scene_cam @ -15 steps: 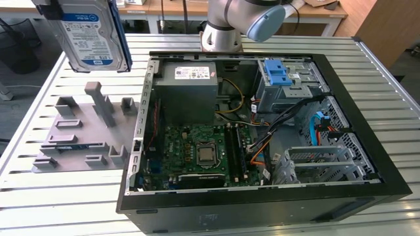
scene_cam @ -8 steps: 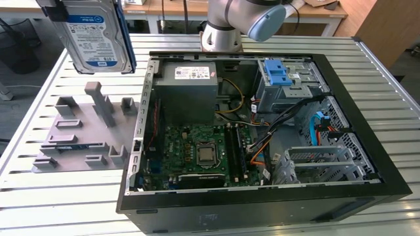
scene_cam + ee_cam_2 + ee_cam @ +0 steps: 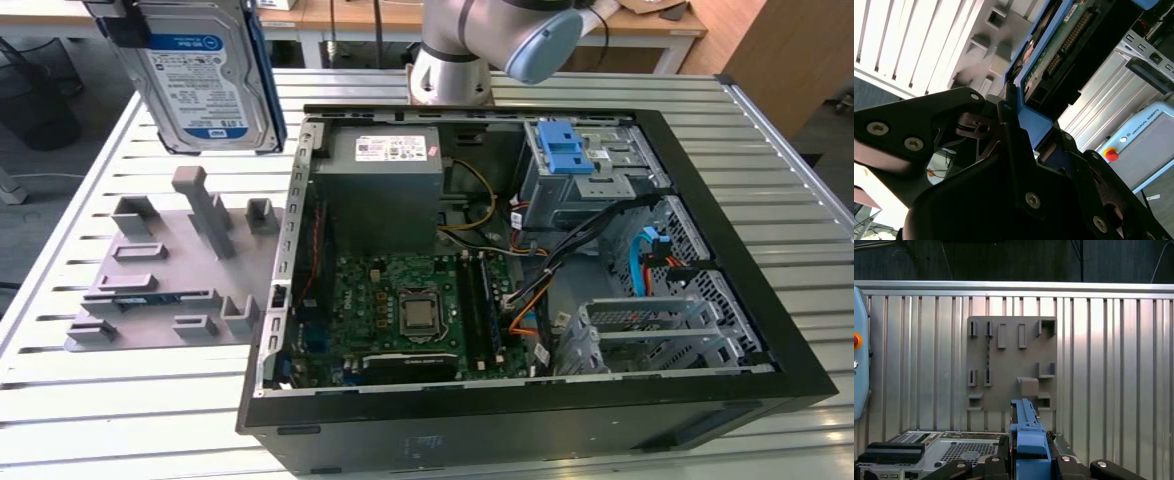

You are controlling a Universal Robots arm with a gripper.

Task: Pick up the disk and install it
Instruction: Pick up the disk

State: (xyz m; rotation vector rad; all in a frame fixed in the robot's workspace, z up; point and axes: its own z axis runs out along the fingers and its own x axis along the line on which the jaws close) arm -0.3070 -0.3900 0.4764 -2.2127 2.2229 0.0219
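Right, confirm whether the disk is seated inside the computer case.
No: in the exterior view the disk is held up outside the computer case, near the grey fixture plate.

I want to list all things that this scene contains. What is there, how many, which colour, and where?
disk: one, silver with blue frame, held in the air at the exterior view's left
plate: one, grey, with holders, on the table beside the case
case: one, black, open, on the table
power supply: one, grey, inside the case
motherboard: one, green, inside the case
latch: one, blue, on the drive cage in the case
table: one, silver slats, under the case
arm: one, grey, behind the case
tool: one, black, shut on the disk's frame
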